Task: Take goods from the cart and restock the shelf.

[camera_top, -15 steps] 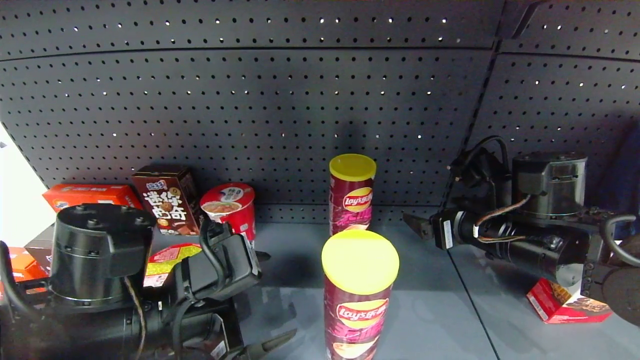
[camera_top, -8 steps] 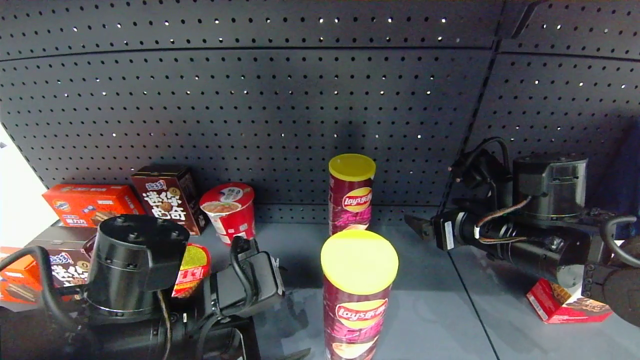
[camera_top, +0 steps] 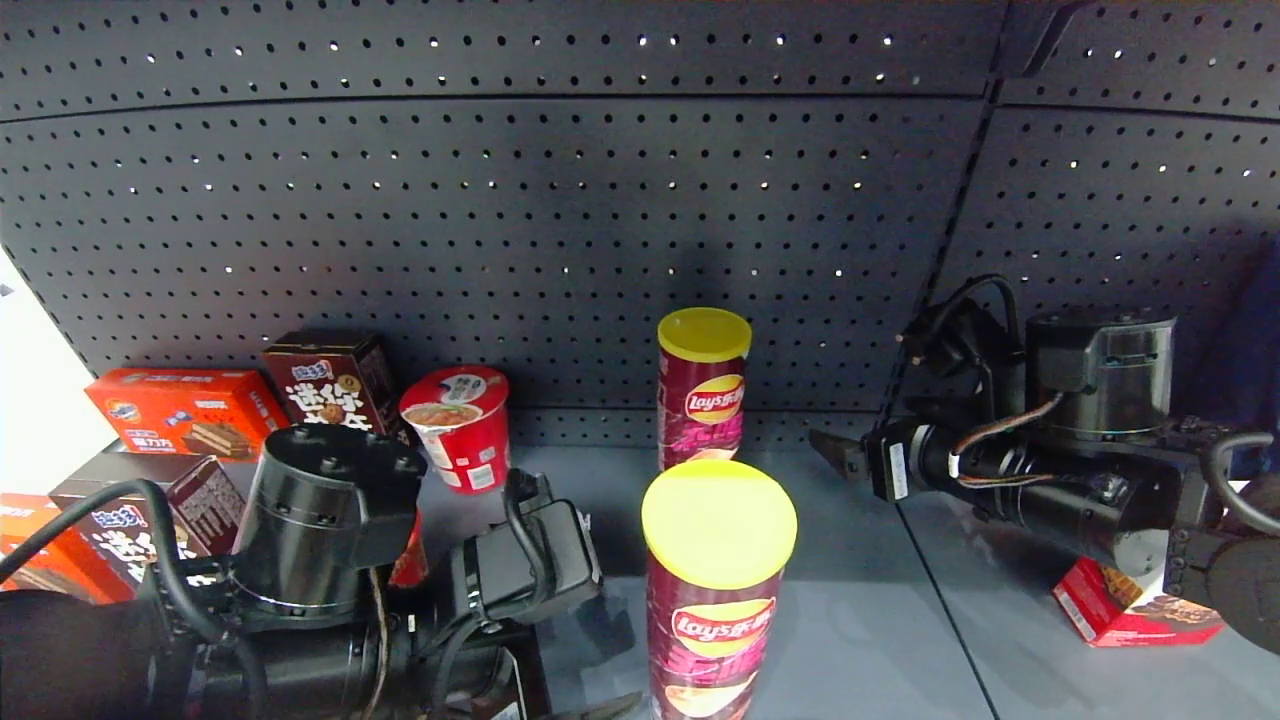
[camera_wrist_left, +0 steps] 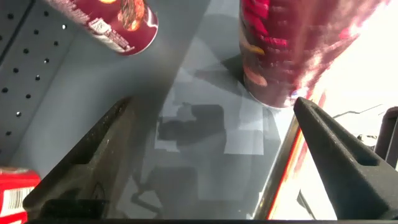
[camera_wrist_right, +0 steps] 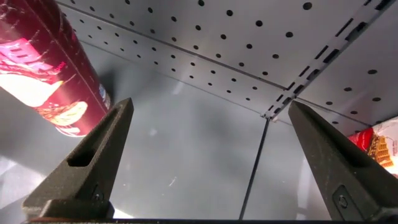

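Two dark red chip cans with yellow lids stand upright on the grey shelf (camera_top: 880,610). The rear can (camera_top: 704,390) is by the pegboard and the front can (camera_top: 718,590) is near the shelf's front edge. My left gripper (camera_wrist_left: 212,104) is open and low over the shelf, just left of the front can (camera_wrist_left: 292,56), holding nothing. The rear can (camera_wrist_left: 112,25) lies beyond it. My right gripper (camera_top: 835,452) hovers right of the rear can, pointing toward it. It (camera_wrist_right: 211,106) is open and empty, with the rear can (camera_wrist_right: 50,68) off to one side.
A red noodle cup (camera_top: 458,425), a brown biscuit box (camera_top: 335,385) and orange-red boxes (camera_top: 175,410) crowd the shelf's left part. A small red box (camera_top: 1135,605) lies at the right under my right arm. The pegboard (camera_top: 500,250) closes the back.
My left arm has slid rightward toward the front can, uncovering the boxes at the far left. The right arm and both cans have stayed put.
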`<state>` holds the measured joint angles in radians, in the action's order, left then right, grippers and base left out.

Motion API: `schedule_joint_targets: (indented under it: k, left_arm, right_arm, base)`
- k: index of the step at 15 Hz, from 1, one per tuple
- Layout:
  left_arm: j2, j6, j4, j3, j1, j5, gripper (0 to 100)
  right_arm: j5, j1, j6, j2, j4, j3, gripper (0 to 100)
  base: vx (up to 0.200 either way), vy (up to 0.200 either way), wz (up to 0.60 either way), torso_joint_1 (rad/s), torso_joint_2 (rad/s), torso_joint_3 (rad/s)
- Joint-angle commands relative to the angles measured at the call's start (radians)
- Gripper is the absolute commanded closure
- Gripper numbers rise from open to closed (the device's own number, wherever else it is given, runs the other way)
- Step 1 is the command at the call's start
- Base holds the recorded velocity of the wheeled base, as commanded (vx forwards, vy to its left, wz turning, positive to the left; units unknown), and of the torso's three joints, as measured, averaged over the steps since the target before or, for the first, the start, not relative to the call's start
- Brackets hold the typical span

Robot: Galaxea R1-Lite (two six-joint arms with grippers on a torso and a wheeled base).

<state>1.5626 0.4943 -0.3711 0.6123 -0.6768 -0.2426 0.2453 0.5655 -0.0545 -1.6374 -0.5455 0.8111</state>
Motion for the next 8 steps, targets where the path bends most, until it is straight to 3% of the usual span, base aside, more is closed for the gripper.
schedule_joint_targets:
  k: [1,8]
  left_arm:
    - [0.021,0.000,0.000,0.015,-0.009,0.000,0]
    - [0.040,0.000,0.000,0.023,-0.020,0.000,0]
  right_arm:
    - [0.000,0.001,-0.001,0.001,-0.001,-0.001,0]
    - [-0.004,0.001,-0.001,0.004,-0.011,-0.013,0]
  base:
    - [0.000,0.000,0.00,0.000,0.00,0.000]
    - [0.000,0.000,0.00,0.000,0.00,0.000]
